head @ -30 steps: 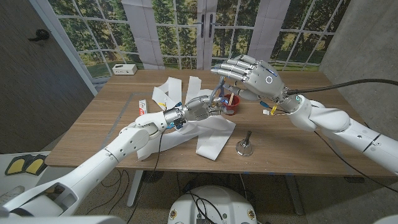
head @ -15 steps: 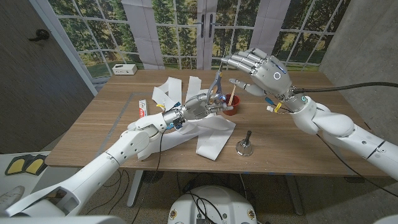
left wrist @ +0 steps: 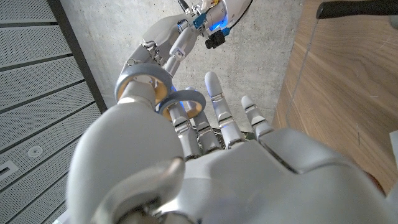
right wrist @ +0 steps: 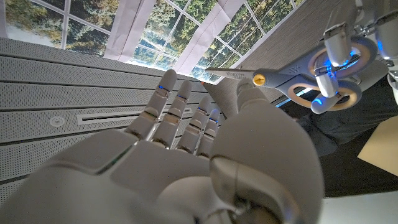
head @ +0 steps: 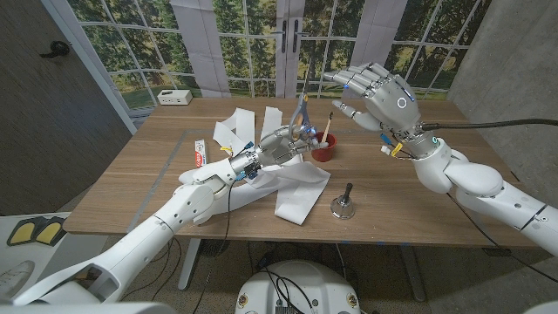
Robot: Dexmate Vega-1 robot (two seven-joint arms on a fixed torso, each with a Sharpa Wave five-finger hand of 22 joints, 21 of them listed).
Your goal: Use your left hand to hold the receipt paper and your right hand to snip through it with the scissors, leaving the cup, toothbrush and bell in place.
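My left hand (head: pixel 281 146) holds the blue-grey scissors (head: pixel 302 115) by their handle loops, blades pointing up, just left of the red cup (head: pixel 324 153). In the left wrist view its fingers (left wrist: pixel 214 118) pass through the scissors' loops (left wrist: pixel 181 101). My right hand (head: pixel 377 94) hovers open to the right of the blades, fingers spread, apart from them. From the right wrist view the scissors (right wrist: pixel 292 81) hang beyond my right hand (right wrist: pixel 186 155). The white receipt paper (head: pixel 298 190) lies crumpled on the table under my left forearm. A toothbrush (head: pixel 329 127) stands in the cup. The bell (head: pixel 342 206) sits near the front.
More white paper strips (head: pixel 237 131) lie at the back left of the wooden table (head: pixel 418 209). A toothpaste tube (head: pixel 199 150) lies left of my left arm. A small white box (head: pixel 174 97) sits at the far left corner.
My right hand has drawn back to the right and up, away from the scissors, with its fingers closing slightly. The left hand keeps the scissors and has tipped them more upright.
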